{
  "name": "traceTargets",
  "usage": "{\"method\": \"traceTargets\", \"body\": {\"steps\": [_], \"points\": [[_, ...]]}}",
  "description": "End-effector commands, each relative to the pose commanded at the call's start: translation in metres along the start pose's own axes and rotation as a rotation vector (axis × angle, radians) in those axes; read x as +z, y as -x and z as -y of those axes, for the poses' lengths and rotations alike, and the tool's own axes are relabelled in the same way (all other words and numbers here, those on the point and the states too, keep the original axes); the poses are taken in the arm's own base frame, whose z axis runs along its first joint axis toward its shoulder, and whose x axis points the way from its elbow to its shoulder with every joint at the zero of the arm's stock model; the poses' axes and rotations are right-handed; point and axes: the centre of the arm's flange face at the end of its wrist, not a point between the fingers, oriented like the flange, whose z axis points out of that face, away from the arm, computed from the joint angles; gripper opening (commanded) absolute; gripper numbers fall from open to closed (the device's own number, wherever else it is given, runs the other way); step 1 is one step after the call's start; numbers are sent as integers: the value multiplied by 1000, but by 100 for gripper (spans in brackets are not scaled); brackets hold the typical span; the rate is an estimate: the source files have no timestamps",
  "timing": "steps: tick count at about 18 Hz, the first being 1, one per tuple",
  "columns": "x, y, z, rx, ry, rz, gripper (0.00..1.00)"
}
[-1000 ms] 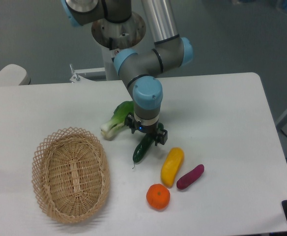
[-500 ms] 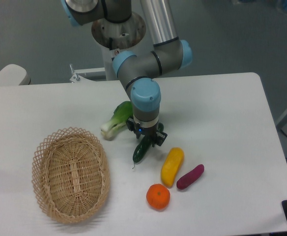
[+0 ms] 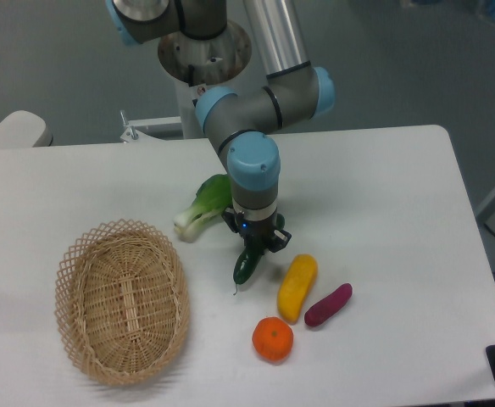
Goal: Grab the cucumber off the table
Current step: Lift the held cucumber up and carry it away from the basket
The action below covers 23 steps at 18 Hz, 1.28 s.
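Hand (image 3: 256, 244) closed around cucumber (image 3: 247, 263) — above table (image 3: 383, 186)

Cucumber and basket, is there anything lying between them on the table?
No. In the camera view, only bare table shows between the cucumber and the basket. The bok choy lies farther back, outside that gap.

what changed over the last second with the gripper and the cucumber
The gripper narrowed from wide open to closed on the cucumber, whose lower end shifted slightly right and now hangs more upright. The bok choy, basket, yellow vegetable, orange and purple sweet potato stayed put.
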Motion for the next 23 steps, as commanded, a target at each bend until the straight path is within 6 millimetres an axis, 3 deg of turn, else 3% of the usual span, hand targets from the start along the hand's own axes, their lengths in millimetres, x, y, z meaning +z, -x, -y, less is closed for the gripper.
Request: {"method": "traceTargets", "body": {"steps": [4,9,13,17,20,23], "points": [[-58,40,3,47,-12,26,15],[-109,115,-41,123,-17,48,15],[-118,155,-93,182,-24,67,15],[-118,178,-134,232,-39,61,15],[-119,184,-148,258,-34,61,15],[-123,185,-147,260,-35,69,15]]}}
